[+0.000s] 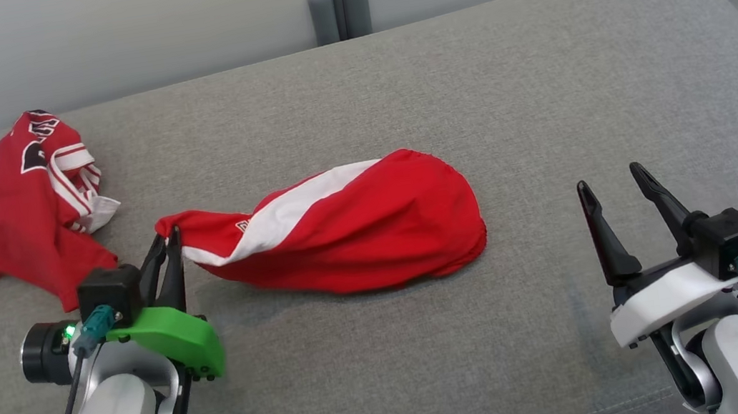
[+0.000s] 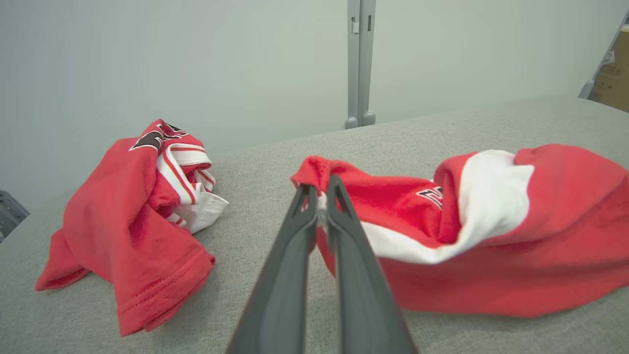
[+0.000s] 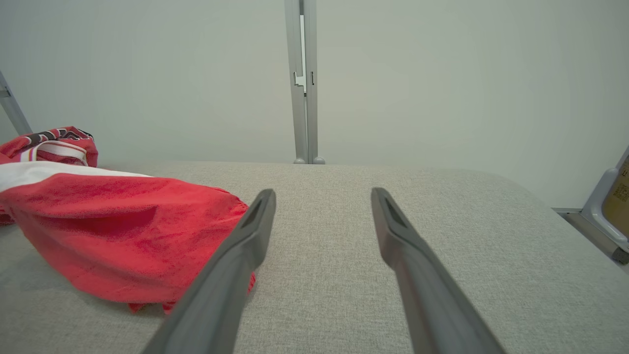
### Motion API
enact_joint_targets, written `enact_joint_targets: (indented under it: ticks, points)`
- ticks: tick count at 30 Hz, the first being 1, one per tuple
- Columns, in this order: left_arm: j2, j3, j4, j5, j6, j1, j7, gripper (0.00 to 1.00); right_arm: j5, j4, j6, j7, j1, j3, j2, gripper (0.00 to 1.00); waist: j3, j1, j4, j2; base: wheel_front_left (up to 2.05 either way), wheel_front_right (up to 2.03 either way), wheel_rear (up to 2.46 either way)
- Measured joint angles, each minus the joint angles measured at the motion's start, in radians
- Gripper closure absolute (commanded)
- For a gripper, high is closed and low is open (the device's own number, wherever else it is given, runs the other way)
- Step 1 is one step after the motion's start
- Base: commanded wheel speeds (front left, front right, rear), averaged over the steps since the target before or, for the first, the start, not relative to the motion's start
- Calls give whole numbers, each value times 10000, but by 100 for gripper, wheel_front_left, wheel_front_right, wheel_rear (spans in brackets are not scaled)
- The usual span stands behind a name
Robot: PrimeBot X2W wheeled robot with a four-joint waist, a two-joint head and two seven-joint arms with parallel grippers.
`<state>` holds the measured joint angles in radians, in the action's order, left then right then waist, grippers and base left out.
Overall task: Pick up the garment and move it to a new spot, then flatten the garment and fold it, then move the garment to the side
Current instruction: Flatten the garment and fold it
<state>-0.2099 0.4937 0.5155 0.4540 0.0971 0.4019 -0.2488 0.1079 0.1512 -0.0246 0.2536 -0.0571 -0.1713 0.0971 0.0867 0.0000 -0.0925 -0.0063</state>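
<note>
Two garments: banded garment (image 1: 343, 228) in left pincer (image 1: 170, 241), jersey (image 1: 24, 219) nearby.

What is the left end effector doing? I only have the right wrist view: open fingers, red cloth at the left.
Observer: The left end effector is shut on the left tip of the red garment with the white stripe.
Operator: Is the striped bit behind it the same piece?
Observer: No, that is a separate red jersey, crumpled, lying apart from it farther left on the grey cushion.
</note>
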Motion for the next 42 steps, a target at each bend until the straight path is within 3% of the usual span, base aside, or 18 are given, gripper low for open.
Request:
enact_joint_targets:
  ticks: [9,18,22,29,33,42]
  points:
    - [13,-915,-1465,-132,102,-883,-29,100,73,-54,-104,0,-20,102,73,0,-173,0,721,0,0,0,0]
    - [79,-606,-2121,-602,81,-797,-29,100,73,113,-382,8,-576,-397,-52,0,-636,0,1082,0,0,0,0]
    - [234,142,-2355,-1193,-280,616,-29,100,77,301,-382,8,-571,-556,-130,0,-779,0,759,0,0,0,0]
    - [1252,974,-2301,-1818,-571,2777,88,100,123,456,-362,8,-564,-560,-255,0,-795,0,-39,0,0,0,0]
    - [1732,909,-2299,-1860,-554,4027,115,100,125,449,-263,8,-563,-550,-286,0,-768,0,-543,0,0,0,0]
    - [1772,403,-1845,-1843,-221,5201,299,100,125,453,-272,8,-558,-667,-303,0,-579,0,-1716,0,0,0,0]
